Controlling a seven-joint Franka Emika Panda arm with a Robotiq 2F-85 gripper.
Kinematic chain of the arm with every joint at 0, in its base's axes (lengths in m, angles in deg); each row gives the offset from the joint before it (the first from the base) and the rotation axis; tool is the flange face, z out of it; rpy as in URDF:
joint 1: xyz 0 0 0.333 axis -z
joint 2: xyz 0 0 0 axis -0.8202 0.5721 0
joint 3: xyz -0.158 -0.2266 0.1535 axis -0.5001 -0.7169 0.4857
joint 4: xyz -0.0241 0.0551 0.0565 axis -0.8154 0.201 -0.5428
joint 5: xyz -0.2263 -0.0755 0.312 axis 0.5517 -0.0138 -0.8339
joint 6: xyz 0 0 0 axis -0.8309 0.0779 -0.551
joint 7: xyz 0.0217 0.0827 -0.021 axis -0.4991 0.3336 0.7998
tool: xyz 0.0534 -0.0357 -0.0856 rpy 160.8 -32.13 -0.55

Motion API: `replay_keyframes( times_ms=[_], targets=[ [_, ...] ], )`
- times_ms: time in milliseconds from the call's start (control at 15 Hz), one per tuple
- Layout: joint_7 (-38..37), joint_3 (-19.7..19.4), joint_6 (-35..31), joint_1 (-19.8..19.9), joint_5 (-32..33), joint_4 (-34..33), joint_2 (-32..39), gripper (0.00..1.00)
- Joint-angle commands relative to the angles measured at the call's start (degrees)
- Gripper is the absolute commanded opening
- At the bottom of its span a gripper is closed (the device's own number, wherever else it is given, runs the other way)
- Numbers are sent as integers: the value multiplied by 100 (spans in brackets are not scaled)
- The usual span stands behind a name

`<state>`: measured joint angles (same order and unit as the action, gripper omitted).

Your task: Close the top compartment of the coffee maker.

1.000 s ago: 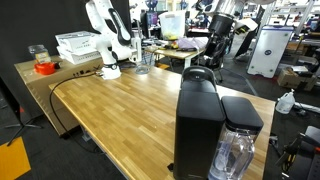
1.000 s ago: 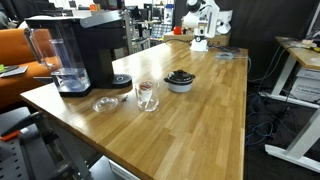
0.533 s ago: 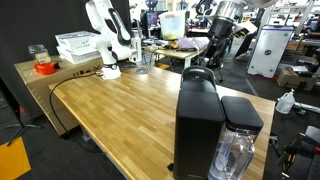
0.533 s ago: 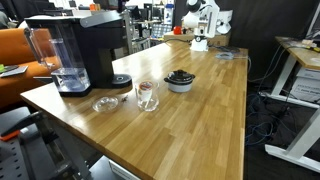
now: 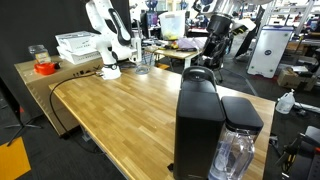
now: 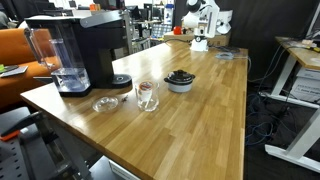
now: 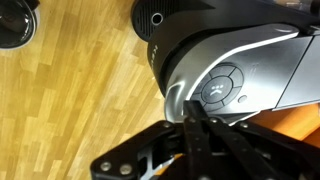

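The coffee maker (image 5: pixel 198 125) is a tall black machine with a clear water tank (image 5: pixel 236 150) at its side, and it also shows in an exterior view (image 6: pixel 85 50). In both exterior views its rounded top compartment (image 5: pixel 198 78) lies down on the body. The wrist view looks down on that top (image 7: pixel 200 25), with its silver-grey face and round button pad (image 7: pixel 222 85). My gripper (image 7: pixel 195 128) is shut and empty, with its fingertips over the edge of the silver face. I cannot tell whether they touch it. The gripper shows in an exterior view.
A drinking glass (image 6: pixel 147 95), a dark bowl (image 6: pixel 180 80) and a small glass dish (image 6: pixel 105 103) stand on the wooden table (image 6: pixel 200 120) beside the machine. A folded white arm (image 5: pixel 103 35) stands at the far end, near white boxes (image 5: pixel 78 45).
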<state>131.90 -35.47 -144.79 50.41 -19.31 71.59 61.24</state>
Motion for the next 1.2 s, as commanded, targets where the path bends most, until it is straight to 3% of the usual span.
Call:
replay_keyframes(
  times_ms=[0, 1133],
  targets=[
    [139, 19, 156, 56, -96, -73, 12, 0],
    [341, -39, 219, 172, -546, 71, 107, 0]
  ],
)
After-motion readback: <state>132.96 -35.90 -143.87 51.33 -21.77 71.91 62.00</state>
